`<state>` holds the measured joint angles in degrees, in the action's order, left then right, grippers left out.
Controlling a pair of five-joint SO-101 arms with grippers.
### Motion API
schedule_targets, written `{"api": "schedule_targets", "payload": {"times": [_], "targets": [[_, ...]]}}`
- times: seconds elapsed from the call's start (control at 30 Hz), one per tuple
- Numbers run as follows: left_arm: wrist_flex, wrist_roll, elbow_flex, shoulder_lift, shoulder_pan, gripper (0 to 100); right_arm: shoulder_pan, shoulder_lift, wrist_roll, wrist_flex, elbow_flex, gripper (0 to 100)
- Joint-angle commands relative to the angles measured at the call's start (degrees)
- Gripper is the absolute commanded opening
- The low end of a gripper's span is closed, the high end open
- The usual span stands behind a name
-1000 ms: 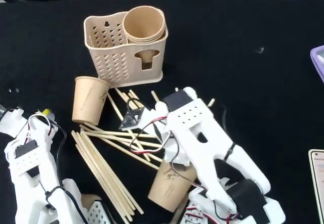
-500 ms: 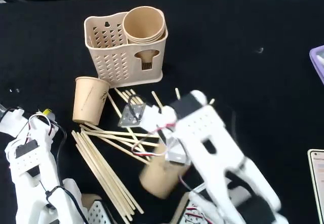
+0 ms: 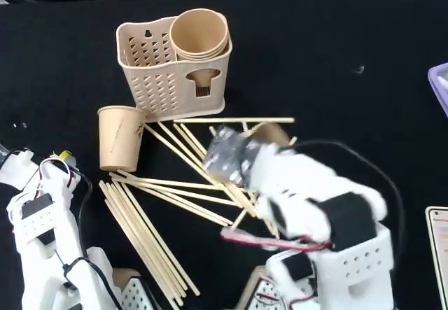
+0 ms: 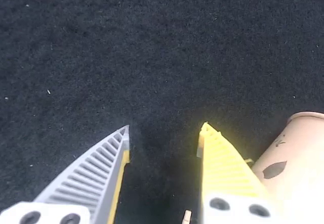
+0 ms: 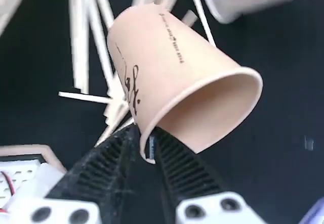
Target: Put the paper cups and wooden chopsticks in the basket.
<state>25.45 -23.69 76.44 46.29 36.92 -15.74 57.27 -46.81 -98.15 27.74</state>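
A beige perforated basket (image 3: 157,72) stands at the back left with stacked paper cups (image 3: 199,33) in its right half. Another paper cup (image 3: 120,138) lies on the cloth in front of the basket. Wooden chopsticks (image 3: 175,198) are scattered between the arms. My right gripper (image 5: 147,145) is shut on the rim of a paper cup (image 5: 172,97), held tilted above the chopsticks (image 5: 86,42); in the high view that cup (image 3: 271,132) hangs at mid-table. My left gripper (image 4: 164,135) stands open over bare black cloth, with a paper cup (image 4: 298,148) beside its yellow finger.
A purple container (image 3: 439,86) and a white card (image 3: 439,243) sit at the right edge. The left arm (image 3: 38,215) rests at the front left corner. The black cloth beyond the basket and to the right is open room.
The right arm has lifted the front cup off the table and swung it toward the basket. Some chopsticks were knocked into new positions. The left arm has stayed still.
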Motion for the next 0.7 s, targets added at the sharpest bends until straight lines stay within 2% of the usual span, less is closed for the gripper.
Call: {"api": "schedule_targets", "payload": {"times": [0.0,0.13,0.3,0.47,0.67], "targets": [[-0.8,-0.3,-1.6,1.2,0.0,22,13.9,-2.8,-6.7,3.3,-2.3,1.0],[-0.8,-0.3,-1.6,1.2,0.0,22,29.0,-13.0,-12.0,3.9,-2.9,1.0],[-0.8,-0.3,-1.6,1.2,-0.1,22,39.5,-27.6,-11.9,2.6,-9.9,1.0],[-0.8,-0.3,-1.6,1.2,-0.1,22,40.3,-37.0,-11.9,-2.2,-15.5,1.1],[-0.8,-0.3,-1.6,1.2,-0.1,22,34.9,-40.0,-11.2,-2.1,-11.6,1.2]]}}
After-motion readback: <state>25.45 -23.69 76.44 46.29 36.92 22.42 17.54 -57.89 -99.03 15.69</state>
